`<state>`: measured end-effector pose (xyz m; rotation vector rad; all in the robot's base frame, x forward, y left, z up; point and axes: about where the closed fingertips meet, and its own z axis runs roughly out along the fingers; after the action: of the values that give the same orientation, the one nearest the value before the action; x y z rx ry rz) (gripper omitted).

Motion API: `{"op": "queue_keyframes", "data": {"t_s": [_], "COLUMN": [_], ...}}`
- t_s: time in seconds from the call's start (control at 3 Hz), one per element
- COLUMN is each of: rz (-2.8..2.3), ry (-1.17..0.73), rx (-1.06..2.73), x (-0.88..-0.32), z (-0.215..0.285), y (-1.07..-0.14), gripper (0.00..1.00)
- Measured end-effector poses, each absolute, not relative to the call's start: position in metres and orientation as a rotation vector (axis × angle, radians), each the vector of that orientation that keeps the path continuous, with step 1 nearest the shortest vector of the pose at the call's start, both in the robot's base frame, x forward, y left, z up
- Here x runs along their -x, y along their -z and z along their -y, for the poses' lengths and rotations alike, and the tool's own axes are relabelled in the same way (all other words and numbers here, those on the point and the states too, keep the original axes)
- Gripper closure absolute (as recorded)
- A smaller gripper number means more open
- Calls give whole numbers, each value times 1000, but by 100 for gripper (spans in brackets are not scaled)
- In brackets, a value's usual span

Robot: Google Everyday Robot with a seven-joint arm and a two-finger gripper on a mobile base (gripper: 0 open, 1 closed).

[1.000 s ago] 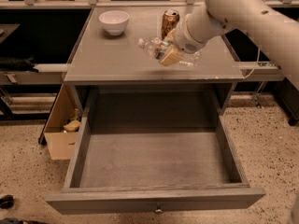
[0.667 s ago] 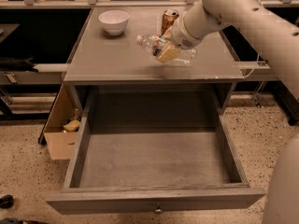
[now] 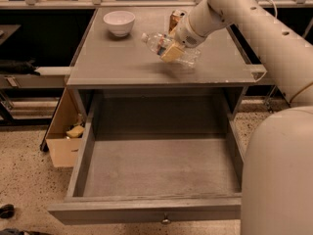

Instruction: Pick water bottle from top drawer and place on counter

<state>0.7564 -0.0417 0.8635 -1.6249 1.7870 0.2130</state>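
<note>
Clear ribbed plastic marks the water bottle (image 3: 156, 44), which lies tilted over the middle of the grey worktop (image 3: 107, 65), its cap pointing toward the white bowl (image 3: 120, 22). It is out of the open top drawer (image 3: 146, 207). The gripper (image 3: 172, 53) hangs just in front of the drink can (image 3: 176, 19), its jaws opening around the bottle's body. Whether the bottle touches the surface I cannot tell. The placing step seems to be in hand. The next move calls for fully letting go of the bottle without rolling it or nudging the can.
</note>
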Motion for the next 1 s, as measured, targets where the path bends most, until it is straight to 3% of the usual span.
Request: {"op": "queue_keyframes", "data": {"t_s": [0.67, 1.0], "rz": [-1802, -1800], "ry": [-259, -265], "rx": [1620, 1615], "x": [-767, -768], "z": [36, 36], "y": [-855, -855], "gripper": [4, 0]}}
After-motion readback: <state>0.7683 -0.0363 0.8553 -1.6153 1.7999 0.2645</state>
